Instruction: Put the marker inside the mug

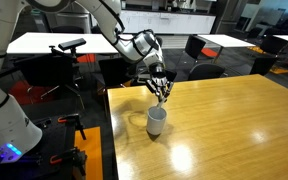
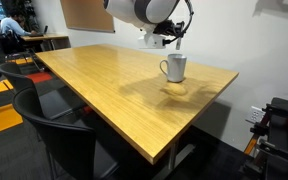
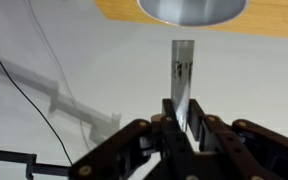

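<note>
The white mug stands upright near the edge of the wooden table; it also shows in an exterior view. My gripper hangs just above the mug, shut on the marker, a thin pale grey stick pointing down toward the mug's mouth. In the wrist view the fingers clamp the marker, whose tip points at the mug's rim at the top of the picture. In an exterior view the gripper is partly hidden by the arm.
Black chairs stand beside the table. A chair and white tables stand behind. In the wrist view the table edge gives way to a white wall with a black cable.
</note>
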Robot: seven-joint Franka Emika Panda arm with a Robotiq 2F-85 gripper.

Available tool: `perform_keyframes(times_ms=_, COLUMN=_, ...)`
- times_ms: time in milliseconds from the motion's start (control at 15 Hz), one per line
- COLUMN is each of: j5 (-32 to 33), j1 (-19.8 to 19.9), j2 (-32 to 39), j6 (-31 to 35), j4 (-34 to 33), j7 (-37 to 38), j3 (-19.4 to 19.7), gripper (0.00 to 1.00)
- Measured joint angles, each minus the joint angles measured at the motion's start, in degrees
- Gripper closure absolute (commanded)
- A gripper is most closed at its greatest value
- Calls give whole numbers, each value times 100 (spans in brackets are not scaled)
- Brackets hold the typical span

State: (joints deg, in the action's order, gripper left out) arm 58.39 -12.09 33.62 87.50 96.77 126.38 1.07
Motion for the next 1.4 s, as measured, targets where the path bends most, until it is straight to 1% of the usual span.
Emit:
perform_keyframes(times_ms=67, j5=0, j1=3, j2=11, j6=3, j4=2, j7=0, j3=-10, gripper=48)
perform_keyframes(times_ms=133, j5=0, j1=5, j2=19, j6=6, j4=4, j7=0, j3=-22, gripper=39)
perform_keyframes(times_ms=267, j5=0, j1=8, j2=23, j6=11, j4=10, j7=0, j3=-51, gripper=26)
perform_keyframes(times_ms=467, j5=0, j1=8, j2=23, j6=21, j4=15, j7=0, j3=-63, gripper=2)
perform_keyframes(times_ms=533, j5=0, j1=9, j2=23, j6=24, j4=15, j7=0, j3=-64, gripper=0)
perform_keyframes(times_ms=933, j5=0, j1=35, j2=-79, j6=243, j4=50, j7=-24, j3=-82, gripper=0)
perform_keyframes(times_ms=1267, j5=0, j1=84, j2=-440, j6=516, j4=254, j7=-48, j3=-126, gripper=0)
perform_keyframes(times_ms=1400, j5=0, j1=129, j2=-628, j6=794, j4=393, j7=-165, j3=-169, gripper=0)
